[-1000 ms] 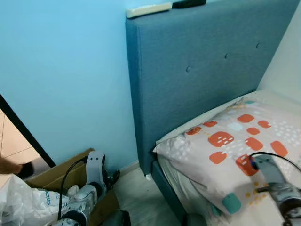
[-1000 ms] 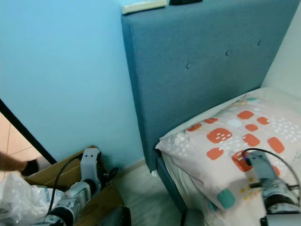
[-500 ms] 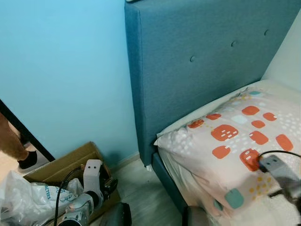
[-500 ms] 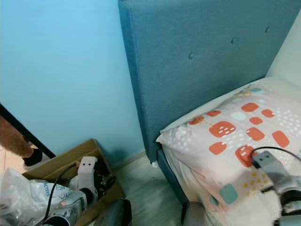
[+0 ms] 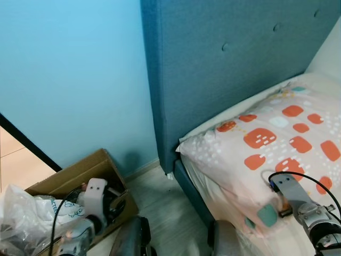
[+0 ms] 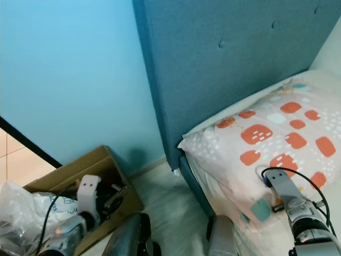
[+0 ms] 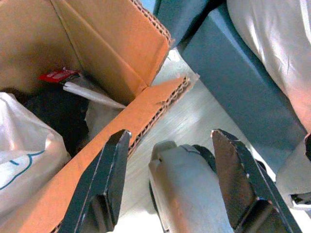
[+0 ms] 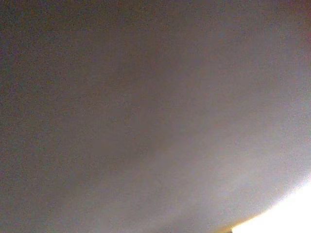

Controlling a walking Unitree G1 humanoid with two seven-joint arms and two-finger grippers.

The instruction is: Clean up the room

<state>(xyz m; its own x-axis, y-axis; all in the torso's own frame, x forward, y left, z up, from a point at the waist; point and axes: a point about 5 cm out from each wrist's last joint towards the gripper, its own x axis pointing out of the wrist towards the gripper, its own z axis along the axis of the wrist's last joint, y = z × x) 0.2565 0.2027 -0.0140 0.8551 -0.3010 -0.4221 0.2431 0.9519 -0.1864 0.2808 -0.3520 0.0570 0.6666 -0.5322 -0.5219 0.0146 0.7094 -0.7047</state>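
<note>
An open cardboard box (image 5: 80,172) stands on the floor by the blue wall, holding a white plastic bag (image 5: 21,210) and dark clutter with a red label (image 7: 58,76). My left arm (image 5: 96,193) hangs over the box's near corner. In the left wrist view my left gripper (image 7: 170,133) is open above the box's corrugated edge (image 7: 146,114), and nothing is between its fingers (image 7: 114,170). My right arm (image 5: 298,200) rests low against the patterned pillow (image 5: 266,141) on the bed. The right wrist view is a dark grey blur.
The tall blue upholstered headboard (image 5: 213,69) rises right of the box. The bed frame's corner (image 5: 184,186) juts toward a strip of pale wooden floor (image 5: 154,202). My own grey base stands at the bottom. A dark doorway edge (image 5: 26,144) runs at the left.
The camera has tilted down, so the headboard's top has left the picture. A person's foot at the far left has gone from view. My left arm has sunk lower over the box.
</note>
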